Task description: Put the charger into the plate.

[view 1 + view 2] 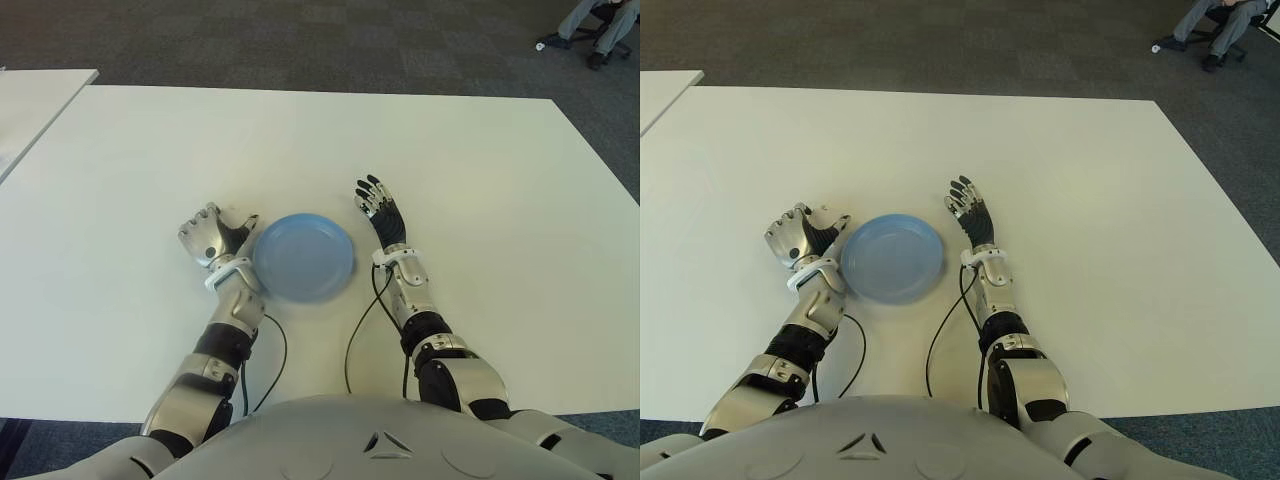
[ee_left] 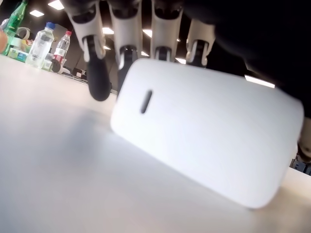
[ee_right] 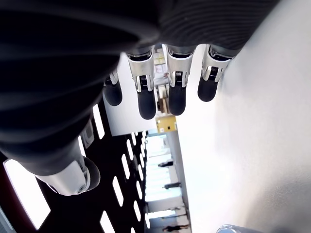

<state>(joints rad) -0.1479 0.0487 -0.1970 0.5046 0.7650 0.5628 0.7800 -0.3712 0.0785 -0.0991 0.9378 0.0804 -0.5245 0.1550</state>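
White charger (image 2: 204, 131): a rounded block with one small slot on its face, lying under the curled fingers (image 2: 127, 48) of the left hand, its lower edge on the worktop; in the eye views only a small white bit shows past the knuckles.
Left hand (image 1: 212, 236): just to the left of the plate, fingers bent round the charger and gripping it, thumb pointing toward the plate's rim.
Plate (image 1: 303, 257): pale blue, round, nothing in it, lying flat on the worktop between the two hands, its left rim just beside the left hand's thumb.
Right hand (image 1: 378, 207): just to the right of the plate and a little farther from the robot's body than it, fingers straight and spread, holding nothing.
Worktop (image 1: 480, 180): white and wide, carrying plate, hands and forearms.
Cables (image 1: 358, 335): thin and black, running from each wrist back along the worktop toward the robot's body.
Floor (image 1: 300, 45): dark grey carpet beyond the worktop's far edge.
Person (image 1: 597, 22): only legs and shoes show, far off to the right of the right hand.
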